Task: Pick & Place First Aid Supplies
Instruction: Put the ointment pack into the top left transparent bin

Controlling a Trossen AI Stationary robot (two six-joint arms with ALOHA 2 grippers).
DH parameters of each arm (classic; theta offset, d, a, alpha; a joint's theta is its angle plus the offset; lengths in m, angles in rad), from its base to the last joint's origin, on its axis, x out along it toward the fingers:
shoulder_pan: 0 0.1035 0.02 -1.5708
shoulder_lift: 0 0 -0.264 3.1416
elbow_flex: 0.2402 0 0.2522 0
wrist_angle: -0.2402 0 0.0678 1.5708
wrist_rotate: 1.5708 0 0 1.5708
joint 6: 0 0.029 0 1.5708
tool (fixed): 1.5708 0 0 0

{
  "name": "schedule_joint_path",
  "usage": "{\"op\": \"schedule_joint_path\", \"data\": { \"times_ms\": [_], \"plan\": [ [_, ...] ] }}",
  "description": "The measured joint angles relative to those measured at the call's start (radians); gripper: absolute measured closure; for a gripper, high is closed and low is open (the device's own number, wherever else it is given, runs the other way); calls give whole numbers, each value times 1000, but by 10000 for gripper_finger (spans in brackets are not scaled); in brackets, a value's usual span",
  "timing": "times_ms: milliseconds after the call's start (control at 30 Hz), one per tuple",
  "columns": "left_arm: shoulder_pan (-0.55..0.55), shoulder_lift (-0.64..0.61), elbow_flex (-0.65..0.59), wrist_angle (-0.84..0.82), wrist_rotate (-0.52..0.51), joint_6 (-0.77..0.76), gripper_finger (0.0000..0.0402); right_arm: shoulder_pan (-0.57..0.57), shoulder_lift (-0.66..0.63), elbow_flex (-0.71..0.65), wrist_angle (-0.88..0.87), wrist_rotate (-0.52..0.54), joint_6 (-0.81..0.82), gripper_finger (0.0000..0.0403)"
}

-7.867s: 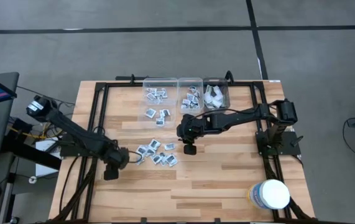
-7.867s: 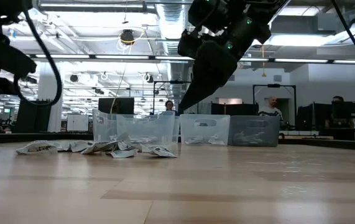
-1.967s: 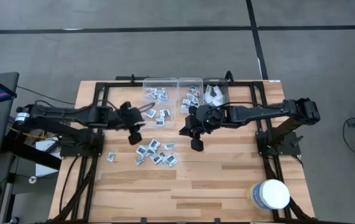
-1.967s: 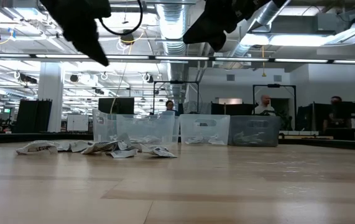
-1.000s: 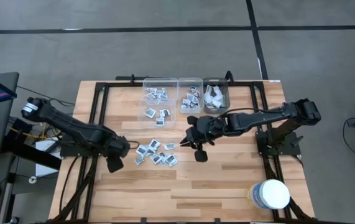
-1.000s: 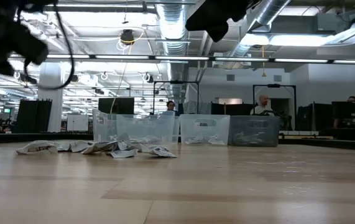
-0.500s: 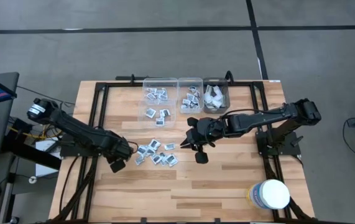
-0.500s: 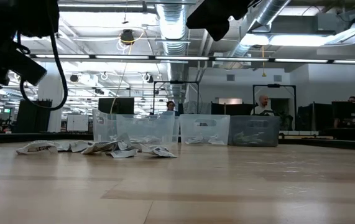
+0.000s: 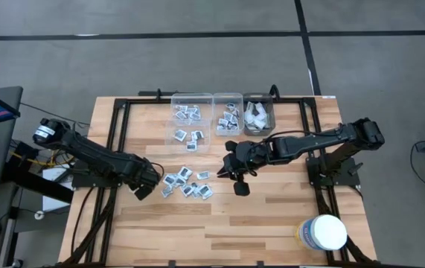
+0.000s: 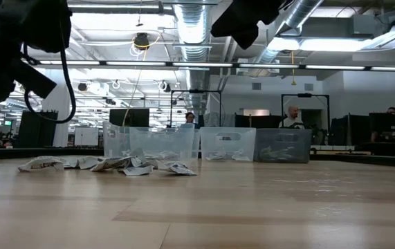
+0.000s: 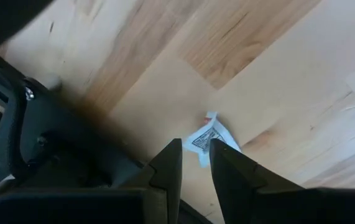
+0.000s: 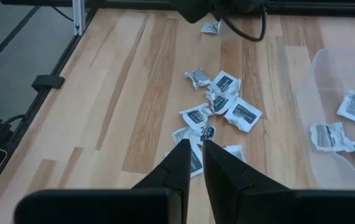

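A pile of small square first aid packets [image 9: 186,183] lies mid-table, also seen in the right wrist view [image 12: 221,106]. One lone packet [image 11: 211,135] lies flat on the wood left of the pile. My left gripper [image 9: 144,190] points straight down over it. Its fingers stand narrowly open above the packet, which shows past their tips [image 11: 194,152]. My right gripper [image 9: 240,186] hangs high, right of the pile and slanting down toward it. Its fingers are almost together with nothing between them [image 12: 196,146].
Three clear bins [image 9: 213,95] stand in a row at the far edge, each holding packets or wrappers. A big white round tub [image 9: 324,232] stands at the near right corner. Bare wood lies near the front edge. People show in the room behind [image 10: 294,116].
My left gripper has moved over the lone packet, rolling its wrist and edging toward the pile.
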Motion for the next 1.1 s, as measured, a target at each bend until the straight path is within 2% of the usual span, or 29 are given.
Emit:
{"op": "schedule_joint_path", "data": {
  "times_ms": [167,600,933,1100],
  "plan": [
    [12,0,-51,58,50,0,319,1,0,0,-8,0,9,366],
    [13,0,-74,98,50,-26,319,0,0,0,-8,0,26,365],
    [13,75,-73,100,54,-27,319,0,0,0,-5,0,26,365],
    [11,95,-73,108,94,-26,319,0,0,0,-1,0,26,365]
  ]
}}
